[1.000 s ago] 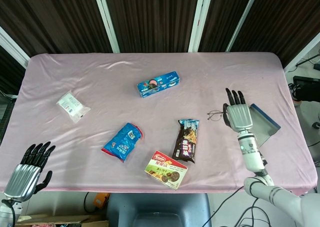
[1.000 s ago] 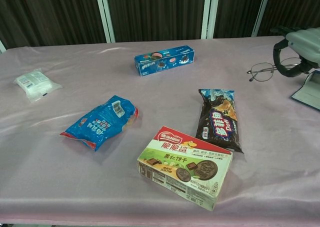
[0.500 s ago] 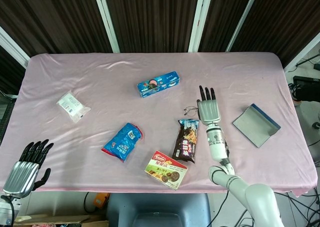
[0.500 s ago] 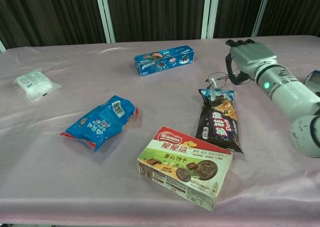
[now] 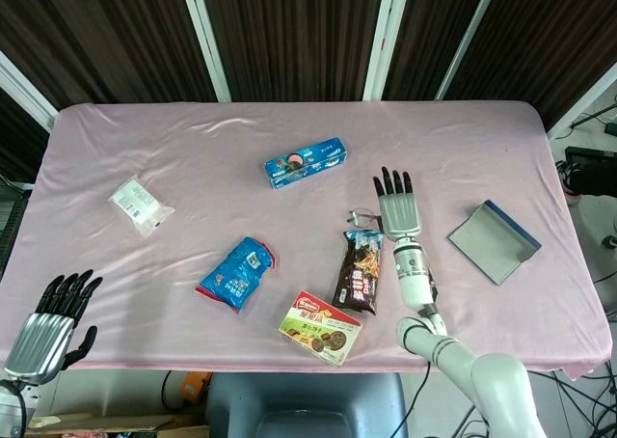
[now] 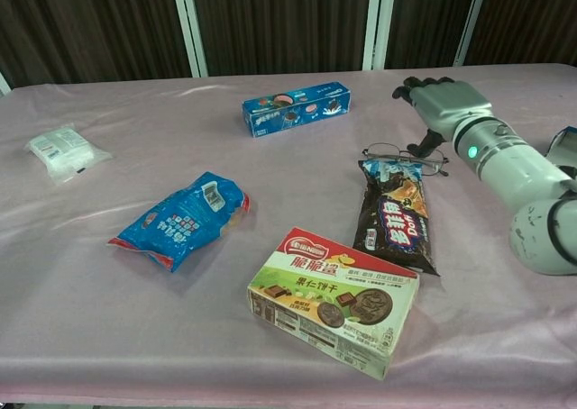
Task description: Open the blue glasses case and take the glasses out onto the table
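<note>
Glasses lie on the counter against the dark snack packet, apparently released, since the right robot hand above them is spread, holding nothing.

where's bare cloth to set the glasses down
Bare: the far strip behind the blue box, and between the right hand and case. Crowded: the glasses touch the dark snack pack, with the biscuit box and blue bag near.
</note>
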You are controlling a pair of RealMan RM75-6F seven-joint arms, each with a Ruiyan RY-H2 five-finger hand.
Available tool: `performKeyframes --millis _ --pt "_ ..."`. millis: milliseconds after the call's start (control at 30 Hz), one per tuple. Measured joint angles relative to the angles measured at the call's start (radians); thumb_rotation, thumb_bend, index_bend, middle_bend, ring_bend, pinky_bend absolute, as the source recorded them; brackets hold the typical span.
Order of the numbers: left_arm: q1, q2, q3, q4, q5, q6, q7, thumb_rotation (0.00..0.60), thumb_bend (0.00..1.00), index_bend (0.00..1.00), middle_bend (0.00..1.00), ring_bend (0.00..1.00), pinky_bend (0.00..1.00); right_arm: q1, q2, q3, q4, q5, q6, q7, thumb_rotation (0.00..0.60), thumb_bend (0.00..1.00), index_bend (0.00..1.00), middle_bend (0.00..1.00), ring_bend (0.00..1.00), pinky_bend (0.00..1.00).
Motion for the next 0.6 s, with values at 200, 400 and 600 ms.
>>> performKeyframes --millis 200,400,600 --pt "0.006 0.004 0.004 0.001 0.015 0.016 -0.010 0.600 0.44 0.00 0.00 0.00 0.00 -0.113 0.189 -0.044 -0.320 -0.049 0.121 0.001 0.600 0.48 0.14 0.00 0.00 0.00" --pt "0.010 0.000 0.006 0.002 0.026 0.026 -0.002 0.600 0.44 0.00 0.00 0.00 0.00 -0.300 0.517 -0.148 -0.812 -0.100 0.243 -0.028 0.600 0.39 0.06 0.00 0.00 0.00" --pt "0.012 -0.007 0.006 0.003 0.028 0.029 0.013 0.600 0.44 0.00 0.00 0.00 0.00 -0.603 0.876 -0.350 -1.146 -0.239 0.465 0.008 0.600 0.37 0.06 0.00 0.00 0.00"
